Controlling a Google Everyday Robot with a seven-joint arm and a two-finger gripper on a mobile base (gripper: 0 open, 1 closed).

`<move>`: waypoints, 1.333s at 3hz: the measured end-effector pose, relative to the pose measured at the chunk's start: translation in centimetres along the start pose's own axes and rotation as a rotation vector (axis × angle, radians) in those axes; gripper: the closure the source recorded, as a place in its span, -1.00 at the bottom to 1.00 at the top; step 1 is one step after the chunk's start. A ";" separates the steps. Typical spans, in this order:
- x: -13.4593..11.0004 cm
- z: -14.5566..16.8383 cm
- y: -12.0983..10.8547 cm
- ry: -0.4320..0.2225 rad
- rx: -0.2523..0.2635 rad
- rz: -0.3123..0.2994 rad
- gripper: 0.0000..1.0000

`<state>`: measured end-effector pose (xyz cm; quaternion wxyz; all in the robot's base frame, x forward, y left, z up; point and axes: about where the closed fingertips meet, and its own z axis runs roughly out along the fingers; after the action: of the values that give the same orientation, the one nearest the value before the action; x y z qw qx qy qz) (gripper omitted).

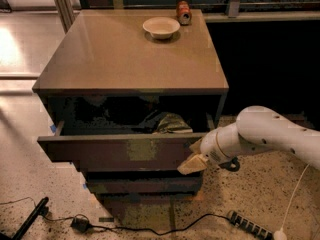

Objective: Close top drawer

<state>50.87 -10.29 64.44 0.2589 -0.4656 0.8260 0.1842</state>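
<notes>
Camera view looks down on a brown cabinet (130, 59) that stands on a speckled stone floor (20, 149), pale and shiny at the far left where light reflects. At the lower left a black rod (30, 219) lies on the floor, and a thin black cable (150, 229) runs from it to the right, in front of the cabinet. The top drawer (120, 151) is pulled out toward the camera. Its long dark front runs left to right and stands well forward of the two narrower drawer fronts (142, 184) below it. Inside it some dark things and a crumpled greenish bundle (170, 124) are visible. On the cabinet top, toward the back, are a pale bowl (161, 27) and, just to its right, a small can (183, 12). The gripper (192, 163) is at the right end of the drawer front, seemingly touching it from the outer side, so the drawer lies to its left and behind it. The gripper is open. I judge that the closing push must go straight back, across the long axis of the front; pushing at one end could turn the drawer a little askew. The white arm (270, 134) reaches in from the right edge. Below it a power strip (250, 225) lies on the floor. Behind, the room is dark on the right.
</notes>
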 end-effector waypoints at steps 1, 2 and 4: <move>0.0 0.0 0.0 0.000 0.000 0.000 -1.00; 0.0 0.0 0.0 0.000 0.000 0.000 -1.00; 0.0 0.0 0.0 0.000 0.000 0.000 -0.30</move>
<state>50.87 -10.27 64.43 0.2589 -0.4657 0.8259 0.1843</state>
